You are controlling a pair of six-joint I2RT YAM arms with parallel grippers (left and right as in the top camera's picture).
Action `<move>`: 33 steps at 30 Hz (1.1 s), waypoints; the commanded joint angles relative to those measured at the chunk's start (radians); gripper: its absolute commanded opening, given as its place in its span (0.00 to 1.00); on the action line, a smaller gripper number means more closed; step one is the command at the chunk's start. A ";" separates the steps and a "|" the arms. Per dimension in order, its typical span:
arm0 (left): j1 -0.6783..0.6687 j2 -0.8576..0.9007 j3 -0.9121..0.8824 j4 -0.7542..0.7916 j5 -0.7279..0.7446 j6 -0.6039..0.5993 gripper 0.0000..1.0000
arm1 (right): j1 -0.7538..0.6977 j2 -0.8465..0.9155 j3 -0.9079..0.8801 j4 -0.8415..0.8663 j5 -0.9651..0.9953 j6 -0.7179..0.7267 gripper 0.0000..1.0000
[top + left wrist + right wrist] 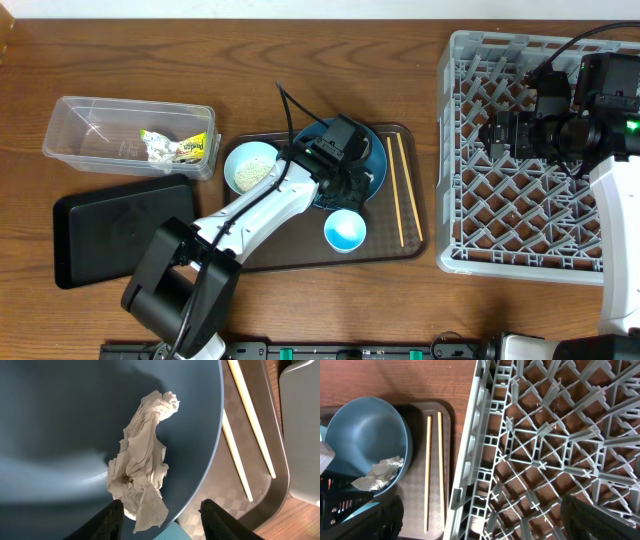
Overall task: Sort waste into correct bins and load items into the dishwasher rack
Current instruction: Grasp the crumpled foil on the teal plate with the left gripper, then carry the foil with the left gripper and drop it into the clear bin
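Right now my left jaws stand part-open astride the low end of the crumpled napkin (142,465), one finger (106,524) at its edge, the other clear of it; nothing is gripped. The napkin lies on the dark-blue plate (60,420), chopsticks (254,425) off beyond the plate's rim. My right jaws hang spread wide and empty over the grey dishwasher rack (545,435).

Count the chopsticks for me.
2. One chopstick lies on the brown tray beside the blue plate; the other chopstick lies alongside it, nearer the rack. None appear hidden.
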 commanded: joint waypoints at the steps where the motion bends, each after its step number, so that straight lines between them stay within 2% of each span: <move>1: 0.000 0.018 -0.012 -0.003 -0.046 0.010 0.51 | 0.002 0.008 -0.006 -0.002 0.003 0.007 0.99; 7: 0.001 0.022 -0.012 -0.002 -0.070 0.010 0.47 | 0.002 0.008 -0.006 -0.006 0.003 0.007 0.99; 13: 0.001 0.022 -0.012 0.004 -0.098 0.010 0.31 | 0.002 0.008 -0.006 -0.006 0.003 0.008 0.99; 17: 0.001 0.022 -0.011 0.005 -0.098 0.010 0.08 | 0.002 0.008 -0.006 -0.005 0.003 0.007 0.99; 18: 0.001 0.022 -0.010 0.005 -0.098 0.010 0.06 | 0.002 0.008 -0.006 -0.005 0.003 0.008 0.99; 24: 0.053 -0.016 0.046 0.000 -0.098 0.010 0.06 | 0.001 0.008 -0.006 -0.009 0.003 0.007 0.99; 33: 0.349 -0.219 0.108 -0.027 -0.098 0.010 0.06 | 0.002 0.008 -0.006 -0.011 0.003 0.003 0.99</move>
